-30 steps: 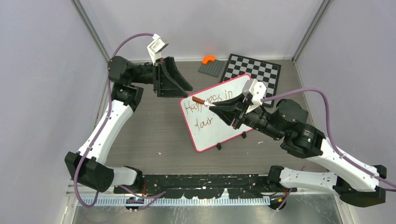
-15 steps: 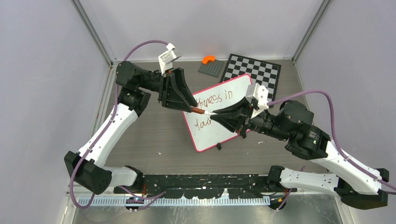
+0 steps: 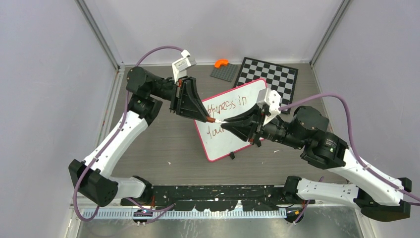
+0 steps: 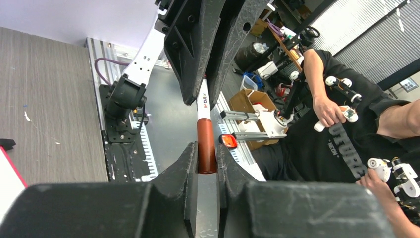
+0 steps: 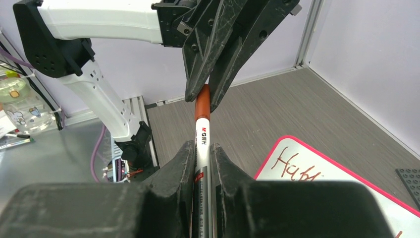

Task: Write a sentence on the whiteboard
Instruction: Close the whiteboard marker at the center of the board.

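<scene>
The whiteboard (image 3: 236,136), white with a pink-red frame, lies tilted at the table's middle. The sentence (image 3: 229,105) shows dark red-brown words, "...ppiness in" above "Your", partly hidden by the arms. Above the board's left edge, a marker (image 3: 214,120) spans between both grippers. My right gripper (image 3: 224,123) is shut on its white barrel (image 5: 202,136). My left gripper (image 3: 205,117) is shut on its red-brown cap (image 4: 206,146). In the right wrist view the board's corner (image 5: 317,163) lies below right.
A black-and-white chessboard (image 3: 270,74) lies behind the whiteboard at the back right. Left of it sits a grey studded plate (image 3: 225,73) with an orange piece (image 3: 221,63) on it. Grey walls close in the table on three sides.
My left arm swung right and down to the marker's end, and its jaws closed on the cap. My right gripper carried the marker a little toward the front and slightly lower to meet it.
</scene>
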You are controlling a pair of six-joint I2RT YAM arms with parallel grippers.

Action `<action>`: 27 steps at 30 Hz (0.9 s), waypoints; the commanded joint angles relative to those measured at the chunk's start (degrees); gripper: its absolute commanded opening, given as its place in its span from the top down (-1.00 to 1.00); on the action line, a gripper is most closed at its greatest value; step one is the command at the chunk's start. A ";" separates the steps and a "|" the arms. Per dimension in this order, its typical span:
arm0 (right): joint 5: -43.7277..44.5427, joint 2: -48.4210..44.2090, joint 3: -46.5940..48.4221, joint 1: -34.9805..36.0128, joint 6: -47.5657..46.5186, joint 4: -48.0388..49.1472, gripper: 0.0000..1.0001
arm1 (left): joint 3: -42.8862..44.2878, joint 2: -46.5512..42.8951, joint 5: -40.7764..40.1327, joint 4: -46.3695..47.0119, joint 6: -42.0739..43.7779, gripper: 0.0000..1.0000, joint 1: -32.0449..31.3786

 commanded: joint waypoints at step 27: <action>6.40 1.61 1.51 -2.71 -1.52 -6.85 0.99 | -2.36 0.10 -1.25 -3.13 5.46 0.22 7.79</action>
